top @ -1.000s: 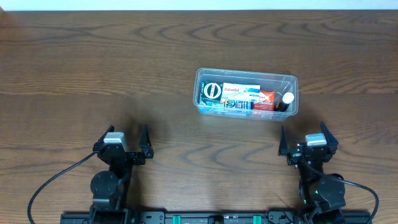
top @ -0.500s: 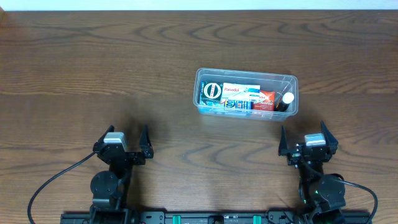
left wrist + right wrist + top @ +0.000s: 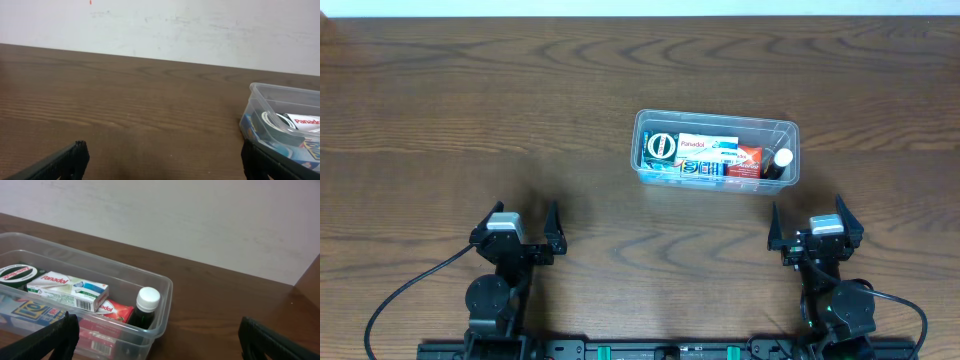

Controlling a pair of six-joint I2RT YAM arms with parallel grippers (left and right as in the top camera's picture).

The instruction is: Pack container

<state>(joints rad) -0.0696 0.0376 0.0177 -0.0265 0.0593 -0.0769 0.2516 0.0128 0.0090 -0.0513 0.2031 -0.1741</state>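
The clear plastic container (image 3: pixel 717 119) stands right of the table's middle. Inside lie a round dark tin (image 3: pixel 658 147), a white and green Panadol box (image 3: pixel 708 146), a red box (image 3: pixel 748 158) and a dark bottle with a white cap (image 3: pixel 782 160). The container (image 3: pixel 165 287), the Panadol box (image 3: pixel 67 289) and the capped bottle (image 3: pixel 146 307) show in the left half of the right wrist view; in the left wrist view the container (image 3: pixel 260 92) shows at the right edge. My left gripper (image 3: pixel 523 217) rests open near the front left. My right gripper (image 3: pixel 807 217) is open just in front of the container's right end. Neither holds anything.
The brown wooden table (image 3: pixel 470 110) runs back to a white wall (image 3: pixel 175 25). Black cables (image 3: pixel 390 305) curve from the grippers out to the sides and down to the front edge.
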